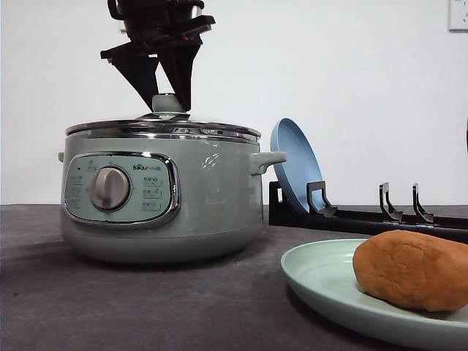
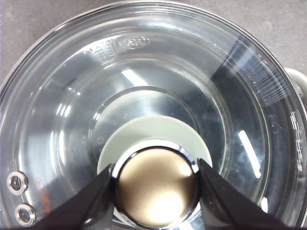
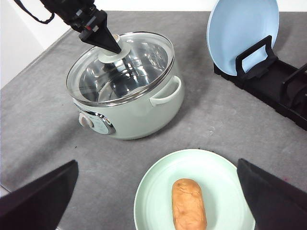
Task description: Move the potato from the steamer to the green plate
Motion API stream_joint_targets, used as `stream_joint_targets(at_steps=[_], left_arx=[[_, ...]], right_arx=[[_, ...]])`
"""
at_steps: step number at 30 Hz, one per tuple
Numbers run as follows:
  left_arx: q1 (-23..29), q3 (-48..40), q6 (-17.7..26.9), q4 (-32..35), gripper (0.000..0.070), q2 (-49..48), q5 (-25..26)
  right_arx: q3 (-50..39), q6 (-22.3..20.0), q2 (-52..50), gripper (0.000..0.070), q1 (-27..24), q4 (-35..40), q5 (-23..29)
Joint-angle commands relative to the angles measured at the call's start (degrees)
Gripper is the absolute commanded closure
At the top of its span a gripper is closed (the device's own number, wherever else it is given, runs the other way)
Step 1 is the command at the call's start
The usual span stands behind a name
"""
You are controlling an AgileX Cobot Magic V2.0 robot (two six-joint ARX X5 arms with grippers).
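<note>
The orange-brown potato (image 1: 413,269) (image 3: 188,203) lies on the green plate (image 1: 322,274) (image 3: 153,184) at the front right of the table. The sage-green steamer (image 1: 212,197) (image 3: 144,115) stands at the left with its glass lid (image 1: 164,129) (image 2: 158,72) seated on it. My left gripper (image 1: 170,101) (image 2: 157,189) (image 3: 114,49) comes down from above and is shut on the lid knob (image 2: 157,187), one finger on each side. My right gripper (image 3: 157,163) hangs open high above the plate, with nothing between its fingers.
A blue plate (image 1: 296,164) (image 3: 242,31) leans upright in a black dish rack (image 1: 380,216) (image 3: 278,86) behind the green plate, right of the steamer. Grey table surface (image 3: 225,120) lies between the steamer, the rack and the plate.
</note>
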Motion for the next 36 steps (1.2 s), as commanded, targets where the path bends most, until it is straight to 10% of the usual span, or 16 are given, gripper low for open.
stream_joint_targets(at_steps=[1,36], left_arx=[[-0.44,1.51,1.84,2.69,0.0699,2.40,-1.57],[-0.81,1.60,1.84,2.23,0.0699,-0.98,-1.57]], right_arx=[[1.09,0.96,0.24,0.0000,0.39,0.64,0.20],[1.09,0.98,0.24,0.0000,0.39,0.64,0.13]])
